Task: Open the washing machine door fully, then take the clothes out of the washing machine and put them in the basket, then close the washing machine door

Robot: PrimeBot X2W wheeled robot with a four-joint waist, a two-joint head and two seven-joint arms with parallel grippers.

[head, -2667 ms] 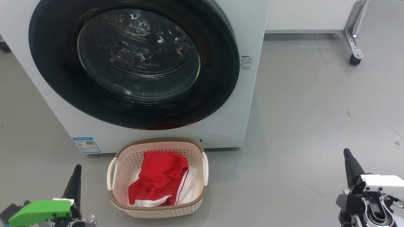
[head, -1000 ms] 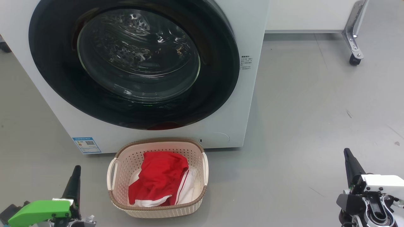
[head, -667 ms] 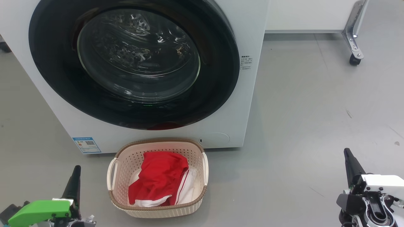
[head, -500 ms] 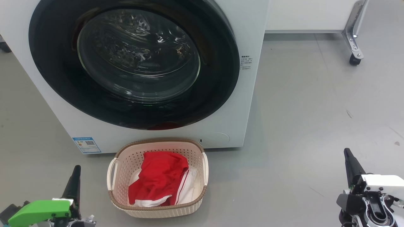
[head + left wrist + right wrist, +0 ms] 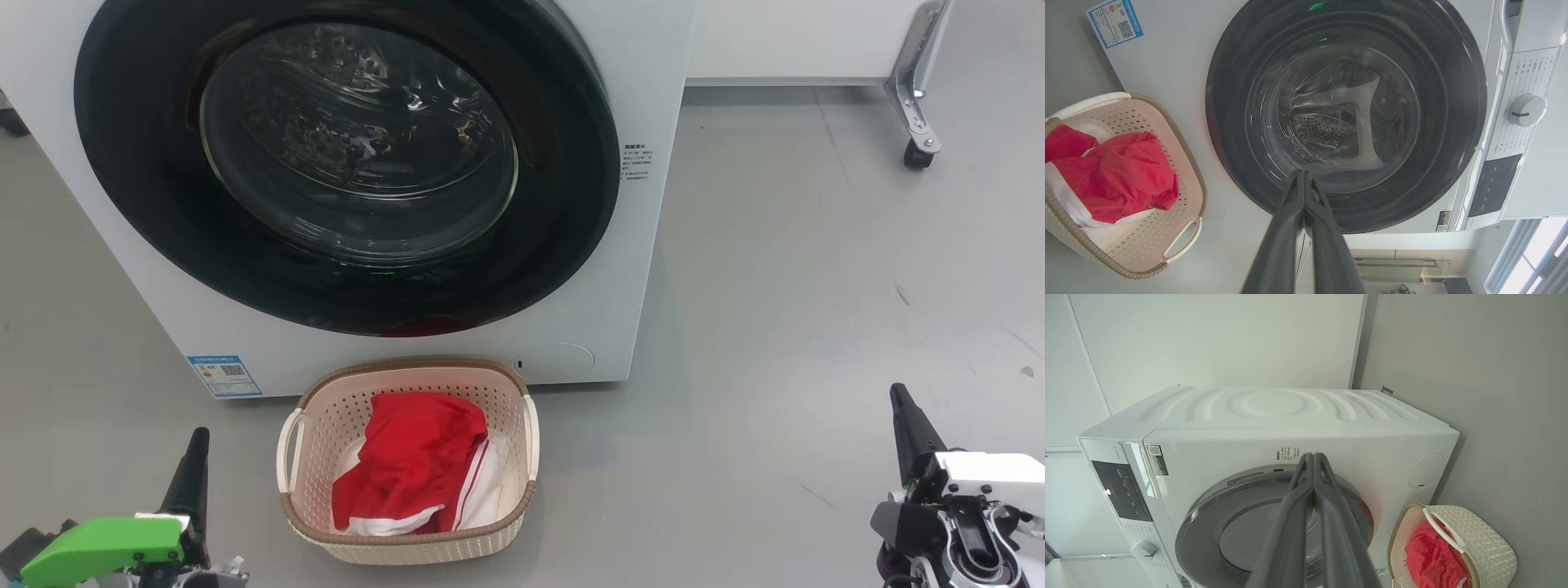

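A smooth grey floor (image 5: 816,286) bears a few faint dark scuffs. At the head view's upper right stands a white flat-fronted cabinet (image 5: 784,37). Beside it, a silvery metal bracket leg (image 5: 913,77) ends in a small black caster wheel (image 5: 918,155) resting on the floor.

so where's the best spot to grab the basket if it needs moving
Take the basket by its left side handle, nearest the left gripper, from above, one finger through the loop. It stands off the wall as an open loop, clear of the clothes; the wide woven rim probably pinches worse.
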